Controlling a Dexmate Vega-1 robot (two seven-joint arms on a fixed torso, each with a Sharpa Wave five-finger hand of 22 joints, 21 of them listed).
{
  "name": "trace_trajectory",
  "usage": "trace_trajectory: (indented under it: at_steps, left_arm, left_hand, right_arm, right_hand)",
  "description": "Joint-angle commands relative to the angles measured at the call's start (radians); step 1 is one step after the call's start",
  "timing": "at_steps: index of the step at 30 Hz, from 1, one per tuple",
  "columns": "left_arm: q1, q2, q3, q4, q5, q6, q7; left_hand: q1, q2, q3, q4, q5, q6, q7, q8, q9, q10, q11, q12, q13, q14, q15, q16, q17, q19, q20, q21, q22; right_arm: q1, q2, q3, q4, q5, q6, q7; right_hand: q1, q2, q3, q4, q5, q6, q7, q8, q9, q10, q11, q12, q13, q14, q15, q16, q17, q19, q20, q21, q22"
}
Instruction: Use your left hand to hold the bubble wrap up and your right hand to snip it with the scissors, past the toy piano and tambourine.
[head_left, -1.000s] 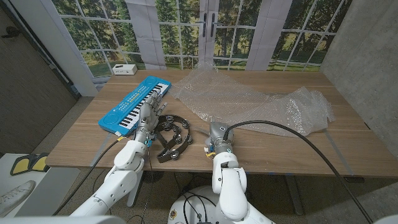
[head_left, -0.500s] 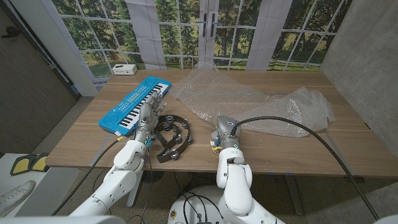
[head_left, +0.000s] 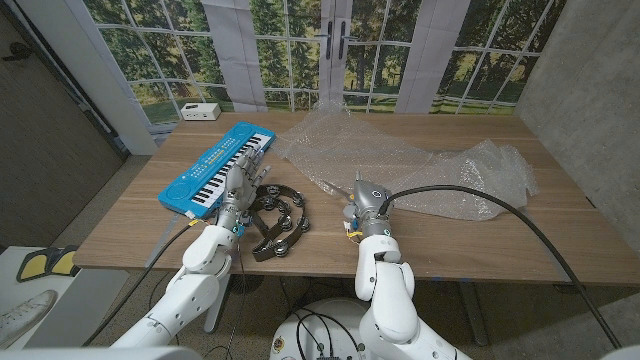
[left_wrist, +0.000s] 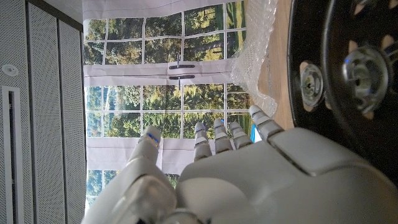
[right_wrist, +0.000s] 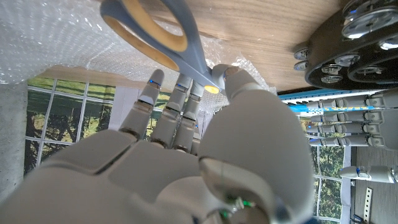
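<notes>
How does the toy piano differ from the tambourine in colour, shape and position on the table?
The toy piano is bright blue with white and black keys; the tambourine is black with metal jingles. The piano is a long bar lying diagonally; the tambourine is a curved frame. The piano lies farther from the robot, the tambourine nearer the front edge. The left hand stands where they meet. Both rest on the wooden table, left of the bubble wrap.
</notes>
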Motion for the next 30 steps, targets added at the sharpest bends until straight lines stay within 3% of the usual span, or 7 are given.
trace_trajectory:
  at_steps: [1, 13, 30]
  left_arm:
    - [0.003, 0.004, -0.003, -0.012, -0.001, -0.012, -0.009]
    - [-0.003, -0.007, 0.004, -0.012, 0.012, -0.018, 0.002]
    - [-0.003, -0.008, 0.01, -0.018, 0.019, -0.019, 0.005]
  left_hand:
    - [-0.008, 0.001, -0.004, 0.002, 0.005, 0.005, 0.001, -0.002, 0.002, 0.006, 0.002, 0.004, -0.001, 0.001, -0.004, 0.0, 0.002, -0.002, 0.001, -0.001, 0.003]
    - [-0.007, 0.001, -0.004, 0.001, 0.005, 0.01, 0.002, 0.0, 0.002, 0.009, 0.0, 0.005, -0.001, 0.005, -0.002, 0.001, 0.002, 0.001, 0.001, 0.001, 0.003]
    - [-0.006, 0.001, -0.003, 0.0, 0.006, 0.013, 0.004, 0.0, 0.002, 0.014, 0.0, 0.007, 0.0, 0.006, -0.004, 0.001, 0.002, 0.002, 0.001, 0.0, 0.003]
  right_arm:
    - [-0.011, -0.042, 0.04, -0.078, 0.152, 0.036, -0.102]
    - [-0.045, -0.086, 0.128, -0.17, 0.361, 0.09, -0.237]
    - [-0.056, -0.135, 0.244, -0.204, 0.722, 0.229, -0.372]
  right_hand:
    - [-0.004, 0.004, 0.018, 0.008, 0.011, 0.007, -0.003, -0.003, 0.002, 0.035, -0.032, 0.267, 0.34, 0.01, -0.127, 0.003, 0.007, 0.006, -0.005, 0.005, 0.003]
    - [-0.006, -0.003, 0.021, 0.005, 0.031, 0.015, 0.0, -0.002, 0.001, 0.051, -0.037, 0.273, 0.333, 0.027, -0.128, 0.01, 0.025, 0.017, -0.009, 0.009, 0.003]
    - [-0.008, -0.01, 0.022, 0.004, 0.05, 0.025, 0.0, -0.001, 0.0, 0.055, -0.039, 0.279, 0.332, 0.038, -0.129, 0.015, 0.046, 0.018, -0.006, 0.008, 0.003]
